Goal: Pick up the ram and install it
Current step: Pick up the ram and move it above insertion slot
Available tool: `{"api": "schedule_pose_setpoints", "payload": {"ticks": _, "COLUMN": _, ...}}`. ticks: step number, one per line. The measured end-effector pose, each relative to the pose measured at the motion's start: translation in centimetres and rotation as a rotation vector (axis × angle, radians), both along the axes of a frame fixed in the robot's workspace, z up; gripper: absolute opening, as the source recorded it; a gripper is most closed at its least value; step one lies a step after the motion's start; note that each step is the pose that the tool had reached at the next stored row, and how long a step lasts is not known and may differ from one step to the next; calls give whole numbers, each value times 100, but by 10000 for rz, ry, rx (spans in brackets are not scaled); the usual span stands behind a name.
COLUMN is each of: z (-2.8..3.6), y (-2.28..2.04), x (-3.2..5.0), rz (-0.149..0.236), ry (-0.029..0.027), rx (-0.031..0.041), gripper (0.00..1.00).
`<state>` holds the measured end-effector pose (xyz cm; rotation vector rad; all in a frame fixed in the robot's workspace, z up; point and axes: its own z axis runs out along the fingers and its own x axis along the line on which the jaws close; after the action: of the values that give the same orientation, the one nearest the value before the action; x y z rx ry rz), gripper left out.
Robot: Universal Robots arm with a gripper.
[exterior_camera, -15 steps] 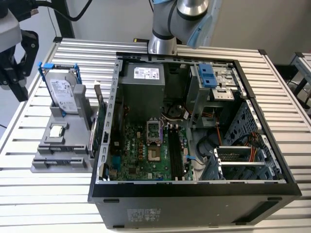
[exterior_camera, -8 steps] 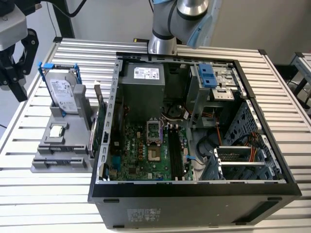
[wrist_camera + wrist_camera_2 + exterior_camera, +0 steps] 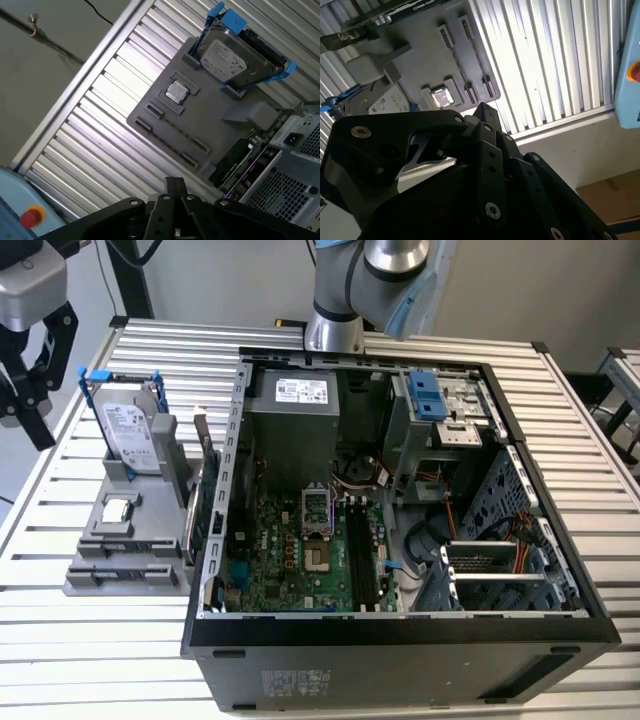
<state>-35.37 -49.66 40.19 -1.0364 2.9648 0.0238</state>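
Aluminium slats form the table (image 3: 580,440), bearing the open black computer case (image 3: 400,670) and, at the exterior view's left, a grey holder (image 3: 100,550). A silver hard drive (image 3: 130,430) with blue clips stands on the holder; a green expansion card (image 3: 205,500) stands between holder and case. The gripper (image 3: 35,375) hangs high at the exterior view's left, well apart from the holder; how wide it stands, or whether it holds anything, I cannot tell. The ram I can place: the holder's narrow brackets (image 3: 155,110) hold two thin sticks on edge, though the motherboard slots (image 3: 365,555) are too dark to judge. My worry: a tilted stick would jam in a slot, or the arm could clip the case wall.
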Motion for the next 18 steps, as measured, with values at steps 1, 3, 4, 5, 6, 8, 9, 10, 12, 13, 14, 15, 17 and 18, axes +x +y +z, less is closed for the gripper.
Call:
{"api": "schedule_pose_setpoints", "payload": {"ticks": 1, "z": 2, "y": 0, "x": 0, "rz": 152, "ry": 0, "rx": -13, "gripper": 0}}
{"api": "schedule_pose_setpoints", "payload": {"ticks": 3, "z": 6, "y": 0, "x": -1, "rz": 463, "ry": 0, "rx": -43, "gripper": 0}}
{"api": "schedule_pose_setpoints", "payload": {"ticks": 4, "z": 8, "y": 0, "x": -2, "rz": 617, "ry": 1, "rx": -58, "gripper": 0}}
{"api": "schedule_pose_setpoints", "payload": {"ticks": 5, "z": 10, "y": 0, "x": -2, "rz": 775, "ry": 0, "rx": -72, "gripper": 0}}
{"api": "schedule_pose_setpoints", "payload": {"ticks": 6, "z": 13, "y": 0, "x": -3, "rz": 927, "ry": 1, "rx": -86, "gripper": 0}}
{"api": "schedule_pose_setpoints", "payload": {"ticks": 8, "z": 17, "y": 0, "x": -4, "rz": 1234, "ry": 0, "rx": -117, "gripper": 0}}
{"api": "schedule_pose_setpoints", "payload": {"ticks": 9, "z": 19, "y": 0, "x": -4, "rz": 1384, "ry": 0, "rx": -132, "gripper": 0}}
{"api": "schedule_pose_setpoints", "payload": {"ticks": 10, "z": 22, "y": 0, "x": -5, "rz": 1539, "ry": 1, "rx": -149, "gripper": 0}}
{"api": "schedule_pose_setpoints", "payload": {"ticks": 12, "z": 26, "y": 1, "x": -6, "rz": 1838, "ry": 1, "rx": -182, "gripper": 0}}
{"api": "schedule_pose_setpoints", "payload": {"ticks": 13, "z": 28, "y": 1, "x": -7, "rz": 2001, "ry": 1, "rx": -200, "gripper": 0}}
{"api": "schedule_pose_setpoints", "payload": {"ticks": 14, "z": 30, "y": 1, "x": -7, "rz": 2143, "ry": 1, "rx": -216, "gripper": 0}}
{"api": "schedule_pose_setpoints", "payload": {"ticks": 15, "z": 32, "y": 0, "x": -7, "rz": 2302, "ry": 1, "rx": -234, "gripper": 0}}
{"api": "schedule_pose_setpoints", "payload": {"ticks": 17, "z": 36, "y": 1, "x": -9, "rz": 2595, "ry": 2, "rx": -268, "gripper": 0}}
{"api": "schedule_pose_setpoints", "payload": {"ticks": 18, "z": 38, "y": 1, "x": -9, "rz": 2749, "ry": 2, "rx": -284, "gripper": 0}}
